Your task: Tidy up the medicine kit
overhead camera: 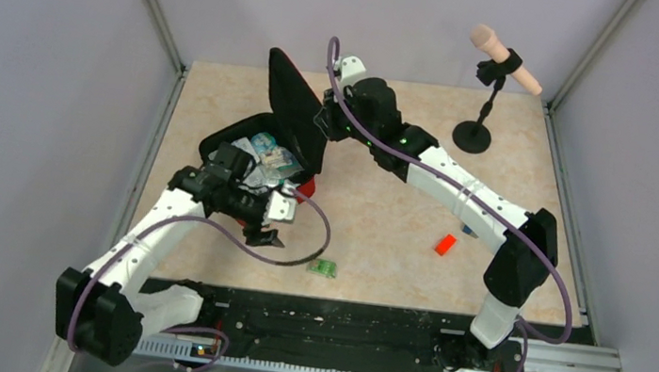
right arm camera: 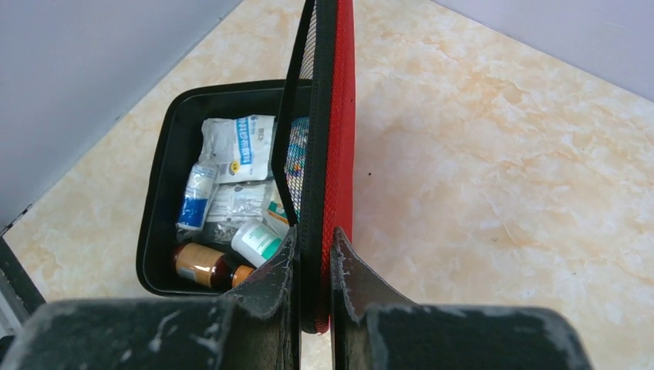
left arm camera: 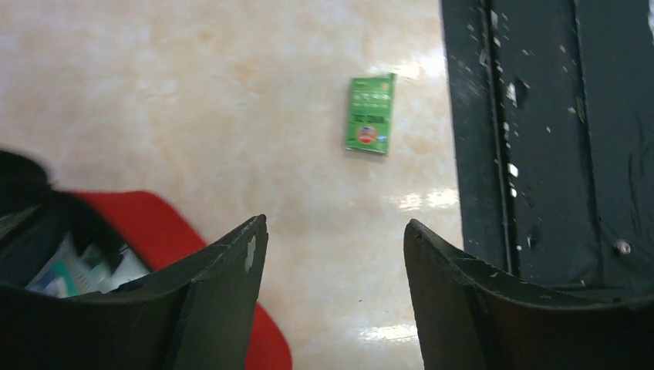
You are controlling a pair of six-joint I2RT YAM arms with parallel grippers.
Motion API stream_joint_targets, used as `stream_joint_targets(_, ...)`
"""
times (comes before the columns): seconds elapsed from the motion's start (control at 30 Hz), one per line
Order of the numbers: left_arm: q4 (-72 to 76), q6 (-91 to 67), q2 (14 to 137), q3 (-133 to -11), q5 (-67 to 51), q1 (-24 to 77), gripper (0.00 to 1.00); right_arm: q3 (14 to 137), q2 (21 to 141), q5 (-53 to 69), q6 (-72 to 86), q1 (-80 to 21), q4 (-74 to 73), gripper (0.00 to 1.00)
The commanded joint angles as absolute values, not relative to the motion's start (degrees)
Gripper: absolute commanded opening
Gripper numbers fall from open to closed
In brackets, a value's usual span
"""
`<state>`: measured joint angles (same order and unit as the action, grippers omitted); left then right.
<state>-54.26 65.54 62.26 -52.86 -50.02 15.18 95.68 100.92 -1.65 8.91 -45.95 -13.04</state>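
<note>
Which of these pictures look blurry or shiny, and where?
Left wrist view: white glare patches on the table, the case blurred at the edge, the green box sharp. Right wrist view: the fingers near the lens look soft, the case's contents clear. Top view: even light, faint shadows.

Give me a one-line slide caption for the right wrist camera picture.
Right hand clamped on the raised lid of the open medicine kit, supplies packed inside.

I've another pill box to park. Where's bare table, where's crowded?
Bare: between the green packet and the red block, and the far-left corner behind the medicine kit. Crowded: the kit is full, the open left gripper hangs beside it, and the right gripper pinches its lid.
</note>
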Motion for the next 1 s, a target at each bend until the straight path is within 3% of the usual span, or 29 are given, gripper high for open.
stream_joint_targets(0.0, -52.7, 74.3, 64.2, -48.0, -43.2, 22.0, 0.7, 97.0, 101.9, -0.3, 7.4, -45.8, -13.1, 0.08)
stream_joint_targets(0.23, -43.5, 69.5, 69.3, -45.2, -37.1, 28.2, 0.68, 98.1, 103.0, 2.4, 8.1, -45.8, -13.4, 0.08)
stream_joint_targets(0.63, -31.9, 56.0, 86.0, -53.5, -19.8, 50.5, 0.68, 97.8, 102.3, 2.3, 7.7, -45.8, -13.6, 0.08)
stream_joint_targets(0.97, -32.6, 49.6, 93.5, -58.2, -16.0, 56.3, 0.66, 98.6, 102.2, 2.7, 7.6, -45.9, -13.9, 0.08)
